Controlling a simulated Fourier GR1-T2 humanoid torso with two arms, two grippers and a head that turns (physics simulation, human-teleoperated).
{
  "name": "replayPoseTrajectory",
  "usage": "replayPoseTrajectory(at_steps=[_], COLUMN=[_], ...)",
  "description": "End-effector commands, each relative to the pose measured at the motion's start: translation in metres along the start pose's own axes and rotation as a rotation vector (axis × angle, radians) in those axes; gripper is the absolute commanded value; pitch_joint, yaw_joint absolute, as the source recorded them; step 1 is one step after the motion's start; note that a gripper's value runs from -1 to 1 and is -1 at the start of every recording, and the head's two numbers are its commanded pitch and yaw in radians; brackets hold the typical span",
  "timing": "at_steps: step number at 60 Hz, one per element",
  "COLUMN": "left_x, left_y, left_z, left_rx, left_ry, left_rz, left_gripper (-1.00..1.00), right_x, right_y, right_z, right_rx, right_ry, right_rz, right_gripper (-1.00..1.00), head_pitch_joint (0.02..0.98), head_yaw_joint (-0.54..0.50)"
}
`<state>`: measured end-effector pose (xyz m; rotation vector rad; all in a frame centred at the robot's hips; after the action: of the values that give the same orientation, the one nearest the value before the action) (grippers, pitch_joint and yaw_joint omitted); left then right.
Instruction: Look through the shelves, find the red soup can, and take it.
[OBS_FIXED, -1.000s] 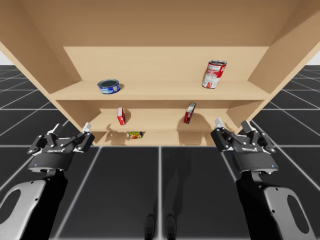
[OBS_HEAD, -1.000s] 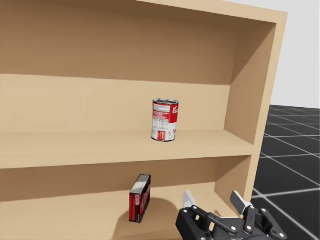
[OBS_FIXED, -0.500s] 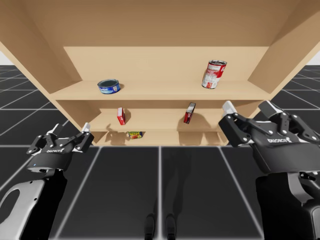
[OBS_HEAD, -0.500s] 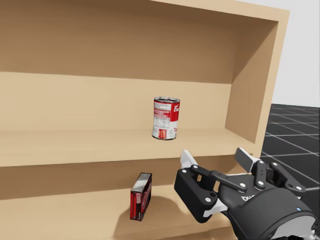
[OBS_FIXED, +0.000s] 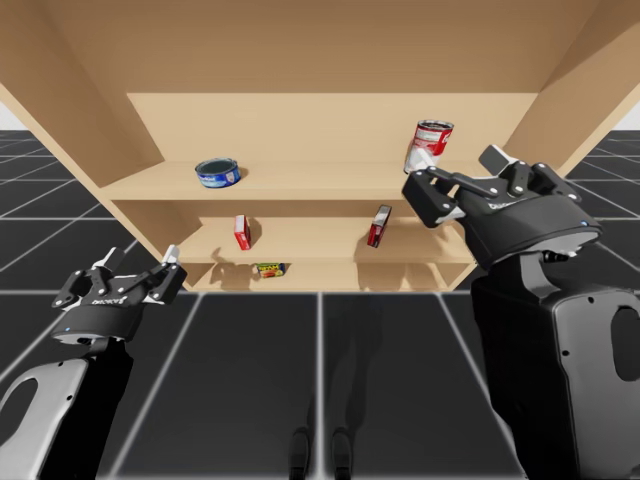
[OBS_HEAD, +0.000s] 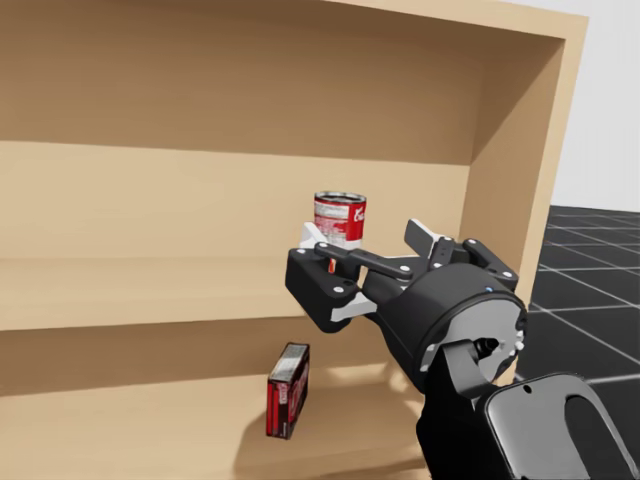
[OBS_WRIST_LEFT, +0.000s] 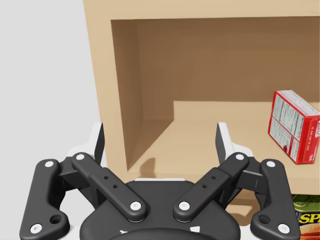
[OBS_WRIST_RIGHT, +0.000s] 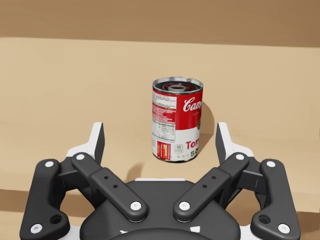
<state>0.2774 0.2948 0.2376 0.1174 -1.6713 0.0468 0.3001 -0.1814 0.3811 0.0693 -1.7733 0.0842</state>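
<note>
The shelf unit (OBS_FIXED: 320, 182) is the biggest thing here: plain pale wood, matt and flat-sided, with straight boards and a closed back. It stands on a black floor (OBS_FIXED: 320, 380) ruled with a thin pale grid.

My right arm, glossy black with grey shell panels, reaches up to the top shelf. My right gripper (OBS_FIXED: 457, 165) is level with that board, its two white-tipped fingers spread wide and holding nothing. My left gripper (OBS_FIXED: 140, 258) hangs low in front of the shelf unit's left end, fingers likewise wide apart and empty.

The red soup can (OBS_WRIST_RIGHT: 177, 120) stands upright on the top shelf toward its right end. It is a smooth cylinder with a red upper band, a white lower band and a metal rim. The right wrist view puts it just ahead of my right gripper, in line with the gap between the fingers and touched by neither. The head view has the gripper's linkage crossing the can's lower half.

The high view takes in the rest:
- a flat round blue tin (OBS_FIXED: 217, 172) toward the left of the top shelf
- a small red box (OBS_FIXED: 242, 232) and a slim dark red box (OBS_FIXED: 379, 226) on the middle shelf, well apart
- a low yellow-green tin (OBS_FIXED: 270, 269) on the bottom shelf

The left wrist view gives the small red box tilted, printed white on its side
</note>
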Motion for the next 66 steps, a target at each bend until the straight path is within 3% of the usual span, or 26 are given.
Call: replayPoseTrajectory(at_steps=[1,25,38,43,45,46,47,48,53,66], left_x=[0.0,0.001,0.001,0.001,0.001,0.001,0.001,0.001,0.001,0.001], left_y=[0.001,0.003,0.004,0.004,0.004,0.005,0.004,0.005,0.005,0.005], left_z=[0.0,0.0,0.0,0.0,-0.001,-0.001,-0.001,-0.001,-0.001,-0.001], left_rx=[0.003,0.005,0.008,0.008,0.008,0.008,0.008,0.008,0.008,0.01], left_ry=[-0.001,-0.002,-0.002,-0.002,-0.002,-0.002,-0.003,-0.003,-0.004,-0.004], left_rz=[0.002,0.006,0.007,0.006,0.006,0.006,0.005,0.005,0.005,0.005], left_gripper=[-1.0,-1.0,-1.0,-1.0,-1.0,-1.0,-1.0,-1.0,-1.0,-1.0], right_x=[-0.008,-0.023,-0.03,-0.035,-0.037,-0.038,-0.039,-0.04,-0.039,-0.018], right_y=[0.006,-0.011,-0.014,-0.014,-0.014,-0.013,-0.014,-0.014,-0.017,-0.025], right_z=[-0.03,-0.079,-0.091,-0.092,-0.092,-0.092,-0.093,-0.093,-0.092,-0.058], right_rx=[0.0,-0.082,-0.093,-0.089,-0.102,-0.112,-0.111,-0.111,-0.111,-0.129], right_ry=[0.071,0.119,0.127,0.128,0.124,0.117,0.112,0.112,0.111,0.034], right_rz=[0.002,0.007,0.013,0.04,0.047,0.053,0.061,0.061,0.05,0.079], right_gripper=[-1.0,-1.0,-1.0,-1.0,-0.71,-0.47,0.87,1.0,1.0,1.0], head_pitch_joint=[0.274,0.278,0.279,0.28,0.28,0.28,0.278,0.277,0.276,0.279], head_yaw_joint=[-0.29,-0.28,-0.28,-0.27,-0.27,-0.27,-0.27,-0.27,-0.27,-0.26])
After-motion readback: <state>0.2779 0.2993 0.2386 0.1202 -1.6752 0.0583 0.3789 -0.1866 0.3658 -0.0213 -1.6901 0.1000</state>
